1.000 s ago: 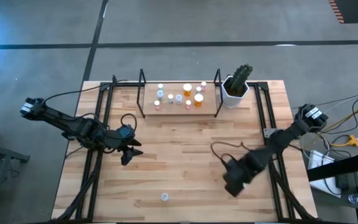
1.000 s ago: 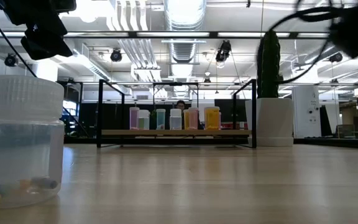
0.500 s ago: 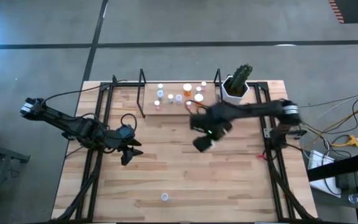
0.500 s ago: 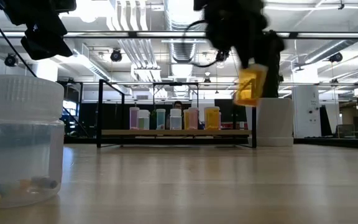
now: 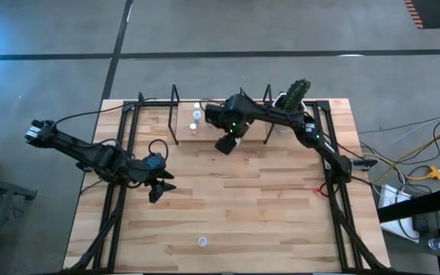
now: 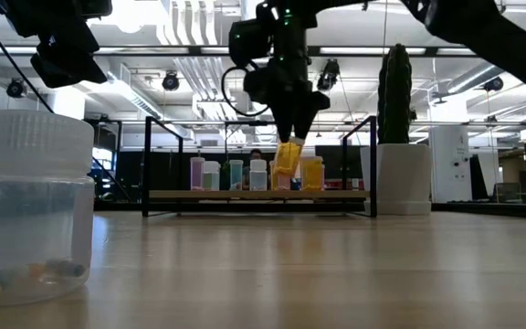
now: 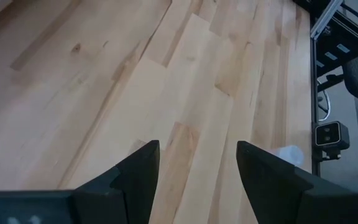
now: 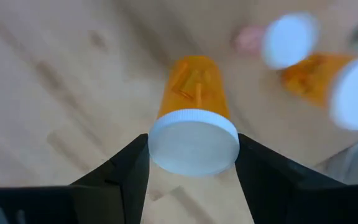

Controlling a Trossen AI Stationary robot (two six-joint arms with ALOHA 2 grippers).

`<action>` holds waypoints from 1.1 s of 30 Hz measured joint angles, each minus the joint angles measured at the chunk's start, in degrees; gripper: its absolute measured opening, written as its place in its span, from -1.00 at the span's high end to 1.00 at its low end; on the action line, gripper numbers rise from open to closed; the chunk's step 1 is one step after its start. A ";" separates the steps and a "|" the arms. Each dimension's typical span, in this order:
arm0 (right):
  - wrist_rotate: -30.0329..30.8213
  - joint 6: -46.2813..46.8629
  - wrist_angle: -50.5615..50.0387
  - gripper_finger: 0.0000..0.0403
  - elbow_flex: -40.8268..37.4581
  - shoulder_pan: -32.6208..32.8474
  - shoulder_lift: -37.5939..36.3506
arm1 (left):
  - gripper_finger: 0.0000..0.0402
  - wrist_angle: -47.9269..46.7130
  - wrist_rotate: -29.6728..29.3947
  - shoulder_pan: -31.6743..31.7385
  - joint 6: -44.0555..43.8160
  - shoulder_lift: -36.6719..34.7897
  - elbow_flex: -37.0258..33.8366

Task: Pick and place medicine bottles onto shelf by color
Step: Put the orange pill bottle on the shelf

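Note:
My right gripper point(image 5: 224, 144) hangs over the table just in front of the shelf point(image 5: 260, 137), shut on an orange medicine bottle point(image 6: 288, 161) with a white cap. Several white-capped bottles point(image 6: 231, 175) stand in a row on the shelf board; from above, the right arm hides part of them. One small clear bottle point(image 5: 202, 242) stands alone on its base near the table's near edge, and looms close in the low view point(image 6: 33, 210). My left gripper point(image 5: 159, 189) is open above the table's left half, touching nothing. My right gripper pinches the orange bottle at its white cap point(image 8: 194, 142), one finger point(image 8: 132, 163) on each side. The fingers come from above, pointing down. The bottle hangs below them, slightly tilted and lifted clear of the table, its orange body point(image 8: 193, 87) toward the wood.
A white pot with a tall cactus point(image 5: 290, 101) stands at the shelf's right end. Black rails point(image 5: 125, 145) run along both table sides. A wide bare stretch of planks point(image 5: 235, 206) lies between the shelf and the lone clear bottle. More bottles point(image 8: 347, 87) show beyond the held one.
My right arm has swung from the table's near right part toward the far edge and left, carrying the orange bottle. It now hangs just in front of the shelf, lower than half a second ago. My left arm has kept still.

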 joint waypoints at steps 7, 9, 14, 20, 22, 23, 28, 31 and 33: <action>1.57 -2.90 -0.24 0.03 0.79 -3.34 0.02 | 0.02 0.01 -0.15 0.00 0.06 0.00 -0.02; 1.35 -3.27 -0.15 0.03 0.70 -3.70 -0.09 | 0.02 -0.03 -0.15 0.00 0.07 0.00 -0.02; -0.72 -5.18 -0.13 0.03 -0.88 -3.72 -0.58 | 0.02 -0.03 -0.15 0.00 0.09 0.00 -0.02; -0.95 -4.77 -0.11 0.03 -6.09 -3.75 -2.96 | 0.02 -0.03 -0.17 0.02 0.07 0.00 -0.02; -0.24 -4.18 -0.16 0.03 -7.92 -4.15 -4.40 | 0.02 -0.03 -0.29 0.02 0.07 0.00 -0.02; -0.11 -3.68 -0.32 0.03 -8.40 -4.36 -4.89 | 0.02 -0.03 -0.39 0.02 0.07 0.00 -0.02; 0.21 -1.65 -0.04 0.03 -11.38 -5.58 -7.37 | 0.02 -0.01 -1.51 0.07 0.02 0.00 -0.03; 0.09 -1.45 -0.13 0.03 -14.40 -6.88 -8.32 | 0.02 0.00 -1.65 0.07 0.02 0.00 -0.03; 0.35 -1.47 -0.22 0.03 -15.91 -7.71 -8.49 | 0.02 0.02 -1.65 0.06 0.02 0.00 -0.04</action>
